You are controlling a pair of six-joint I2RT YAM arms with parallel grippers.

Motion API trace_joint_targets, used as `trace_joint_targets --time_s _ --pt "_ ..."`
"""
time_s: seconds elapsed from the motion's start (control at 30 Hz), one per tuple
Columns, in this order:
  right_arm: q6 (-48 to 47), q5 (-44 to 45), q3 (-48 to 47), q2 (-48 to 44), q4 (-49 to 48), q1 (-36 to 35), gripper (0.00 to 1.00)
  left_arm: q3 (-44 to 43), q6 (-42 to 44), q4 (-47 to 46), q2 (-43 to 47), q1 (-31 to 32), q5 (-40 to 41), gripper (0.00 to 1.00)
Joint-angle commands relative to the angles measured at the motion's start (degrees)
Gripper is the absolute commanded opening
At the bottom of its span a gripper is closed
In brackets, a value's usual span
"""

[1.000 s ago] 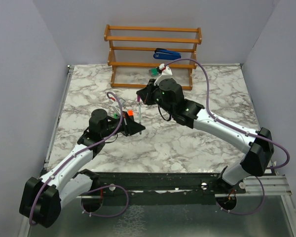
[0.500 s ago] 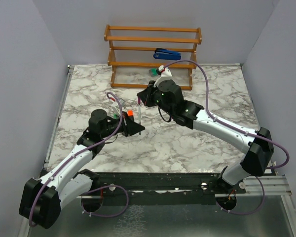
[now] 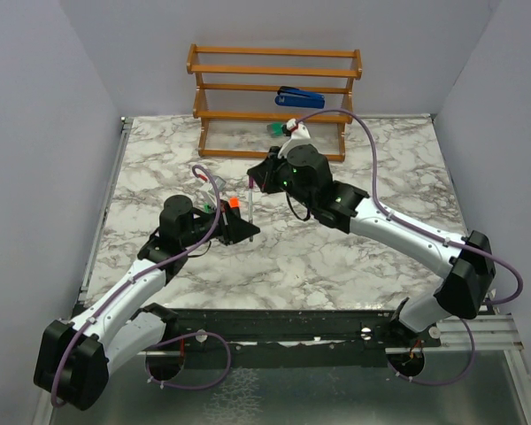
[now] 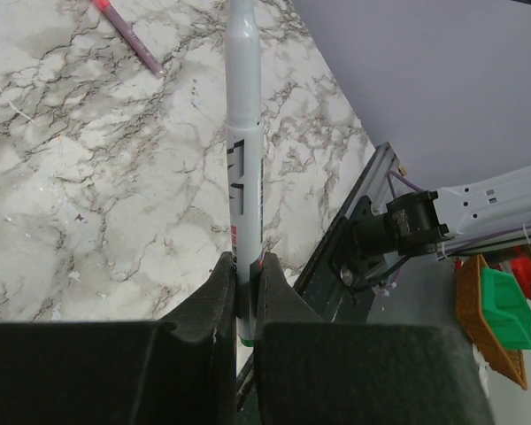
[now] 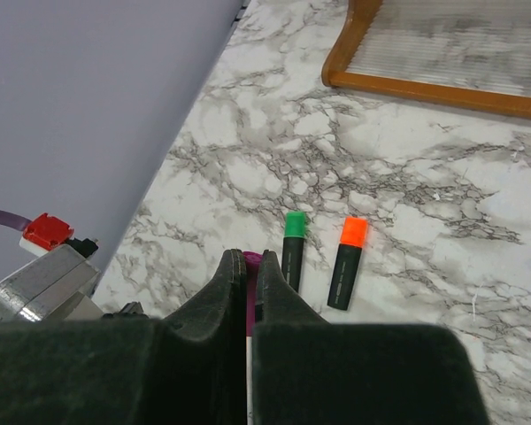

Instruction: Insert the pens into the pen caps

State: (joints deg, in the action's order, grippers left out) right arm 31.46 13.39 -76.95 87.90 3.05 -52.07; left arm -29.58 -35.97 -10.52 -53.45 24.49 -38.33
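My left gripper (image 4: 246,266) is shut on the lower part of a thin grey pen (image 4: 245,133) and holds it upright over the marble table (image 3: 354,257). My right gripper (image 5: 250,261) is shut on a magenta-purple pen cap (image 5: 250,262) at that pen's upper end (image 3: 250,197). A pale strip of pen shows right behind the cap between the jaws, and how far it is in I cannot tell. A thin pink pen (image 4: 128,31) lies on the table. Two stubby black markers lie side by side, one with a green cap (image 5: 294,225) and one with an orange cap (image 5: 354,232).
A wooden rack (image 3: 274,88) stands at the back of the table with a blue stapler (image 3: 299,96) on a shelf and a green block (image 3: 274,129) lower down. The rack's corner (image 5: 354,75) shows in the right wrist view. Purple walls enclose left, right and back.
The right arm has shifted very slightly down with the cap. Both grips and the left arm are unchanged.
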Motion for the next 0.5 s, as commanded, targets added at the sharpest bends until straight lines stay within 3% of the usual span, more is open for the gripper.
trace_joint_targets --time_s 0.0,0.47 --pt "0.16 2.09 0.75 -2.79 -0.42 -0.22 0.00 -1.44 0.46 -0.02 0.98 0.12 0.46 0.00" --pt "0.15 -0.02 -0.93 -1.51 -0.41 -0.22 0.00 -1.27 0.37 -0.11 0.96 0.12 0.27 0.00"
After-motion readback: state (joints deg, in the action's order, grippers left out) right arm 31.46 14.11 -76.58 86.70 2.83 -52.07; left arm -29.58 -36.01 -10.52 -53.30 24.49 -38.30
